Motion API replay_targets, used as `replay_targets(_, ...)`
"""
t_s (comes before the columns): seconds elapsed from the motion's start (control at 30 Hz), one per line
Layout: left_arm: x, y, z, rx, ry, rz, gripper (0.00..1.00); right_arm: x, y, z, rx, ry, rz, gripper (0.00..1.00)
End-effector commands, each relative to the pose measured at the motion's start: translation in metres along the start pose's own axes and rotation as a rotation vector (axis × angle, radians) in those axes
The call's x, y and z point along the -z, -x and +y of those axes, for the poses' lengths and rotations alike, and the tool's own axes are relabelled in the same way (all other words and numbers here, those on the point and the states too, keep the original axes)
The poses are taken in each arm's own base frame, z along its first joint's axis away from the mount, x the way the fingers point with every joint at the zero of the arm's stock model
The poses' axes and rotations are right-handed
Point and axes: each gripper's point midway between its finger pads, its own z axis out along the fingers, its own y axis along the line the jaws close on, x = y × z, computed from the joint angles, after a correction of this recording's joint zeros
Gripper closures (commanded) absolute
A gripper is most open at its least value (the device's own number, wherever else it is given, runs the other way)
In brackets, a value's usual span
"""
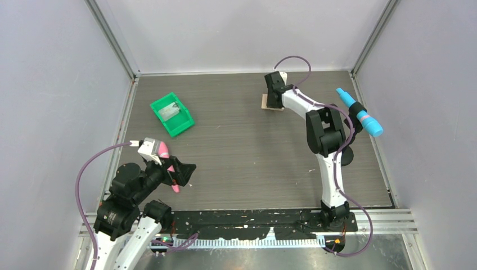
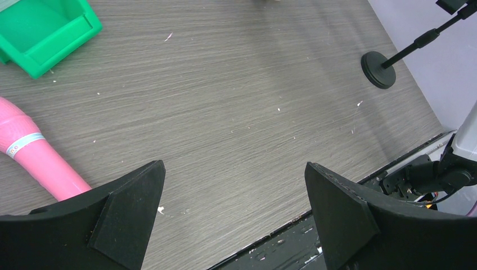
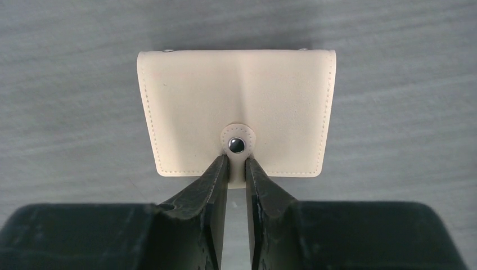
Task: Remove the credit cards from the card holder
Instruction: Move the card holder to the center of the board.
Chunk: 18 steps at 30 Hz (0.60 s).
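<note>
The closed card holder (image 3: 236, 95) lies at 12 o'clock on the table (image 1: 247, 157). The right gripper (image 3: 237, 169) stands narrow around its strap tab (image 3: 237, 143) (already pinching or not, I cannot tell). The left gripper (image 2: 233, 191) is wide and holds nothing. At 10 o'clock, the green bin (image 1: 183, 126) contains a grey piece (image 1: 167, 112).

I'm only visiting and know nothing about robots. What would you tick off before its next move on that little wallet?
1. Card holder lies flat on the table, snapped shut: ok.
2. Right hand lined up with the strap tab, one finger on each side: ok.
3. Firm pinch on the tab: cannot tell.
4. Left hand open, away from the holder: ok.
5. Cards in sight: not ok, none visible.
</note>
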Motion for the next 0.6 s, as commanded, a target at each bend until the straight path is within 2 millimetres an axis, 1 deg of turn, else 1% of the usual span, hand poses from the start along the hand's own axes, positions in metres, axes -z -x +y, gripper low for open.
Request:
replay_targets(0.0,0.0,0.007,-0.002,-0.015,-0.01,-0.032,0.01,0.033,-0.019,-0.022,0.082,-0.013,0.03,0.8)
replay_targets(0.03,0.0,0.007,-0.002,-0.015,-0.01,-0.033,0.01,0.043,-0.016,-0.023,0.08,-0.006,0.013,0.8)
replay_targets(0.07,0.001,0.007,-0.002,-0.016,-0.009,-0.035,0.01,0.043,-0.038,-0.032,0.095,-0.02,0.057,0.81)
replay_targets(0.1,0.001,0.007,-0.001,-0.016,-0.006,-0.035,0.01,0.053,-0.036,-0.034,0.089,-0.01,0.041,0.81)
replay_targets(0.13,0.001,0.007,-0.001,-0.015,-0.005,-0.034,0.01,0.054,-0.06,-0.042,0.1,-0.016,0.089,0.82)
replay_targets(0.17,0.001,0.007,-0.001,-0.015,-0.003,-0.034,0.01,0.065,-0.058,-0.043,0.091,-0.002,0.069,0.82)
replay_targets(0.2,0.001,0.007,-0.001,-0.015,-0.003,-0.034,0.01,0.066,-0.086,-0.052,0.101,-0.011,0.121,0.82)
replay_targets(0.23,0.001,0.007,-0.001,-0.015,-0.002,-0.035,0.01,0.078,-0.084,-0.053,0.092,0.005,0.096,0.82)
replay_targets(0.27,0.001,0.008,-0.001,-0.014,-0.003,-0.038,0.01,0.081,-0.109,-0.06,0.104,-0.001,0.14,0.82)
replay_targets(0.3,0.001,0.007,-0.001,-0.015,-0.002,-0.04,0.01,0.091,-0.109,-0.061,0.1,0.015,0.122,0.82)
replay_targets(0.33,0.001,0.008,0.0,-0.013,0.0,-0.043,0.01,0.095,-0.131,-0.065,0.112,0.012,0.161,0.82)
replay_targets(0.37,0.001,0.008,0.0,-0.012,0.002,-0.044,0.01,0.105,-0.134,-0.067,0.11,0.016,0.16,0.82)
replay_targets(0.4,0.001,0.008,0.0,-0.011,0.002,-0.044,0.01,0.11,-0.156,-0.072,0.116,0.008,0.198,0.82)
replay_targets(0.43,0.001,0.008,0.0,-0.012,0.003,-0.042,0.01,0.12,-0.156,-0.071,0.106,0.02,0.182,0.82)
replay_targets(0.47,0.001,0.008,0.0,-0.012,0.003,-0.042,0.01,0.125,-0.176,-0.073,0.114,0.021,0.211,0.82)
replay_targets(0.5,0.001,0.008,0.001,-0.012,0.005,-0.042,0.01,0.135,-0.185,-0.077,0.109,0.021,0.215,0.82)
replay_targets(0.57,0.001,0.008,0.002,-0.012,0.01,-0.041,0.01,0.152,-0.198,-0.073,0.14,0.045,0.215,0.81)
